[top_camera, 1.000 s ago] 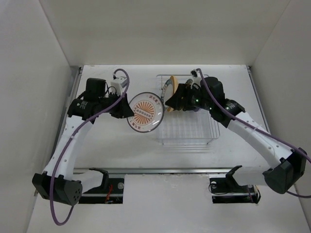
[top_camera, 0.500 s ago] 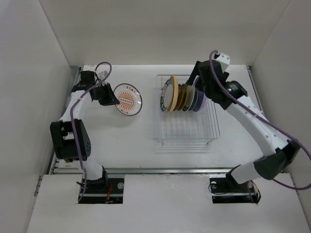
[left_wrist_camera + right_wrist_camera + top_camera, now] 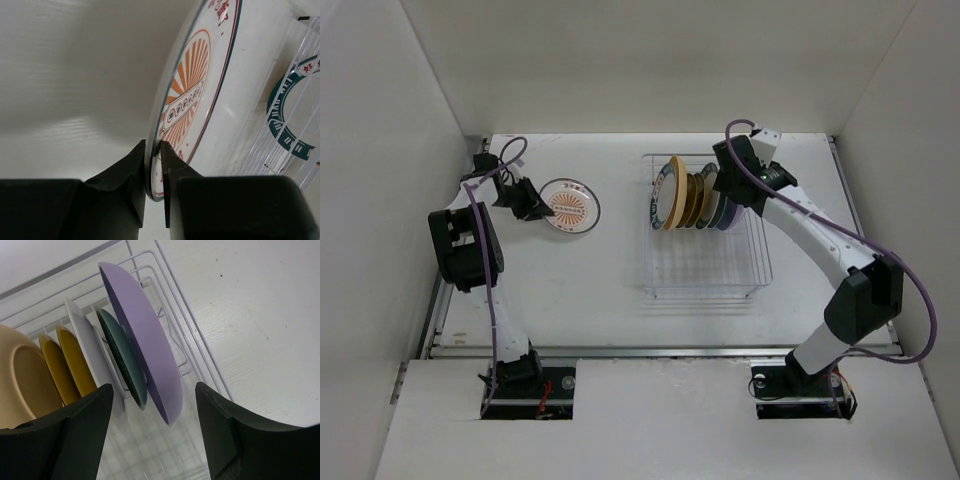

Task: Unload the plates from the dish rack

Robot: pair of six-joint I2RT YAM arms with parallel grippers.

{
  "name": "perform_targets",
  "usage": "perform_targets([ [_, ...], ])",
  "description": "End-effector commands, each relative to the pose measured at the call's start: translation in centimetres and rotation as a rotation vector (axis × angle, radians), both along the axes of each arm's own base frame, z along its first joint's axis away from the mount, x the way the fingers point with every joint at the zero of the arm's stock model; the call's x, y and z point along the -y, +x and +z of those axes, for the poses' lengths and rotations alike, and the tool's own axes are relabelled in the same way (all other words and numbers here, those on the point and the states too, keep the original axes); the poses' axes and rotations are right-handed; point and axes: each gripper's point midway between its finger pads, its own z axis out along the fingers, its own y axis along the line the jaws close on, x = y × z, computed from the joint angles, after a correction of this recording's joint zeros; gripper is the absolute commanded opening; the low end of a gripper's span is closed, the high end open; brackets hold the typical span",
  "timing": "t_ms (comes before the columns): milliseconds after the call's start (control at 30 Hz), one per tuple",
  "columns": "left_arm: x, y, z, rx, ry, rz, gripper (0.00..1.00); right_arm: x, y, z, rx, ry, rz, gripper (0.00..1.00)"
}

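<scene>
One orange-patterned plate (image 3: 190, 90) is pinched by the left jaws; the right jaws stand spread near the lavender plate (image 3: 145, 340).

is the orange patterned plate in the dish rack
No, the orange patterned plate is well left of the dish rack, its rim clamped in the left fingers.
</scene>
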Motion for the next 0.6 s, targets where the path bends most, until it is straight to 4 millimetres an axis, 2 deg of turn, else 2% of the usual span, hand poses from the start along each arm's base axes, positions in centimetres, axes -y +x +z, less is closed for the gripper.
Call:
perform_targets([
  [0,-0.3,0.5,0.8,0.013,0.009,0.002,0.13,0.3,1.8,-0.3,0.033,0.009,-0.011,0.72],
  [33,-0.5,0.5,0.7,0.012,0.017,0.006,0.22,0.1,1.9,-0.7,0.022,0.011,-0.005,0.70],
  [200,-0.3,-0.1,0.5,-0.014,0.015,-0.001,0.49,0.3,2.6,-2.6,-0.022,-0.016,-0.010,0.65],
  [267,-0.3,-0.6,0.2,-0.027,0.014,-0.008,0.53,0.7,2.8,-3.0,-0.032,-0.021,-0.019,0.64],
  [367,-0.6,-0.9,0.8,-0.017,0.045,-0.006,0.62,0.5,2.9,-3.6,-0.046,-0.019,-0.012,0.59],
  [467,-1.2,-1.4,1.7,0.005,0.095,0.004,0.70,0.7,2.9,-3.7,-0.053,-0.018,-0.009,0.39],
  [500,-1.3,-1.4,2.2,0.023,0.111,0.000,0.79,0.7,2.9,-3.7,-0.053,-0.018,-0.009,0.33],
  [533,-1.4,-1.7,2.7,0.034,0.123,0.004,0.84,0.8,2.8,-3.1,-0.040,-0.012,-0.009,0.20],
  [567,-1.6,-1.9,2.7,0.035,0.141,0.003,0.86,0.8,2.7,-2.6,-0.029,-0.007,-0.009,0.15],
])
